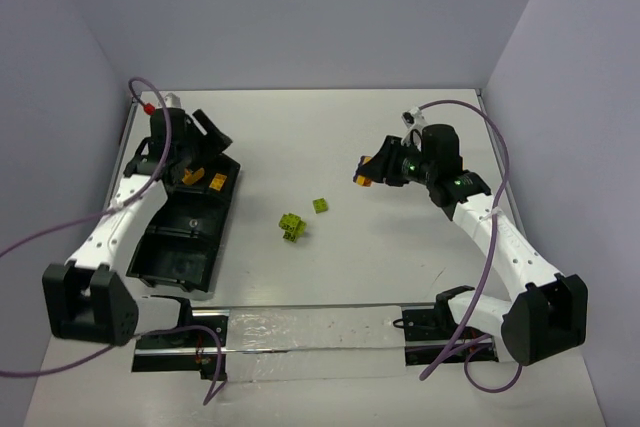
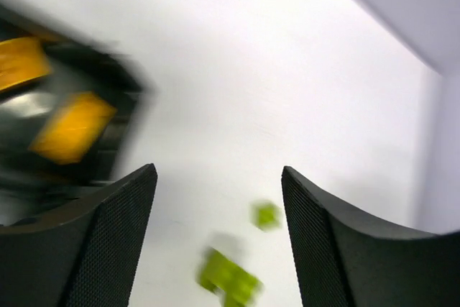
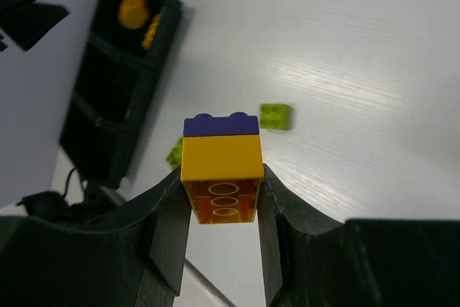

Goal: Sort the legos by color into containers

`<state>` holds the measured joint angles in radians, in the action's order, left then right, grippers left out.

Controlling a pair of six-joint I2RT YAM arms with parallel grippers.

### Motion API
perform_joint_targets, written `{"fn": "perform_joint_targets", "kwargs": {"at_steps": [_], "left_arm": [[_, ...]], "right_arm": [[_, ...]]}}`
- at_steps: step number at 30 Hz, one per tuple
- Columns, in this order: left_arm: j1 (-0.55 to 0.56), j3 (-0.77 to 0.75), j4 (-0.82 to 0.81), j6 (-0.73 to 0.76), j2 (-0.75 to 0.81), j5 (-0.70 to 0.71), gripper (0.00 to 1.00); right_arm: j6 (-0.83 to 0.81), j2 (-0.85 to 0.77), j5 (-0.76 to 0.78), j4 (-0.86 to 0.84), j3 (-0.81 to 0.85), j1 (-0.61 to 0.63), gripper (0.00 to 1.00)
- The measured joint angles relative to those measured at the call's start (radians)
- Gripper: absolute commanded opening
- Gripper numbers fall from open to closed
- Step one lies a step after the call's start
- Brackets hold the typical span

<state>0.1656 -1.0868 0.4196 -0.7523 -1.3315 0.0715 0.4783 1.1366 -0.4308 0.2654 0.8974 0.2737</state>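
My right gripper [image 1: 368, 173] is shut on a small stack held above the table: an orange-yellow lego [image 3: 221, 159] with a blue-purple lego [image 3: 221, 126] on its far end, gripped between my fingers [image 3: 221, 177]. A lime-green clump [image 1: 292, 228] and a single green lego [image 1: 320, 205] lie mid-table; both show blurred in the left wrist view [image 2: 230, 278] [image 2: 266, 215]. The long black tray [image 1: 180, 252] lies at the left, with orange legos [image 1: 205, 180] in its far container. My left gripper [image 1: 207, 137] hovers open and empty [image 2: 219, 170] over the tray's far end.
A clear plastic strip on a rail [image 1: 300, 332] runs along the near edge between the arm bases. Grey walls close in the table on three sides. Purple cables loop off both arms. The tray's nearer containers [image 3: 100, 113] look dark inside.
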Motion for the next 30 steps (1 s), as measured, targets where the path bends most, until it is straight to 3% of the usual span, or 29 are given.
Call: {"fn": "perform_joint_targets", "kwargs": {"at_steps": [3,6,11,18,30], "left_arm": [[0.026,0.059,-0.166,0.039,0.122,-0.298,0.83],[0.087,0.077,-0.308,0.055,0.135,-0.553,0.83],[0.240,0.078,-0.408,0.082,0.055,-0.798,0.80],[0.329,0.069,-0.456,0.103,0.020,-0.951,0.76],[0.387,0.065,-0.547,0.106,0.007,-1.056,0.67]], "right_arm": [[0.015,0.000,-0.135,-0.078,-0.001,0.008,0.00],[0.069,0.001,-0.265,-0.204,-0.011,0.022,0.00],[0.142,0.017,-0.428,-0.386,-0.018,0.067,0.00],[0.159,0.036,-0.520,-0.433,-0.015,0.114,0.00],[0.273,0.056,-0.551,-0.573,-0.015,0.118,0.00]]}}
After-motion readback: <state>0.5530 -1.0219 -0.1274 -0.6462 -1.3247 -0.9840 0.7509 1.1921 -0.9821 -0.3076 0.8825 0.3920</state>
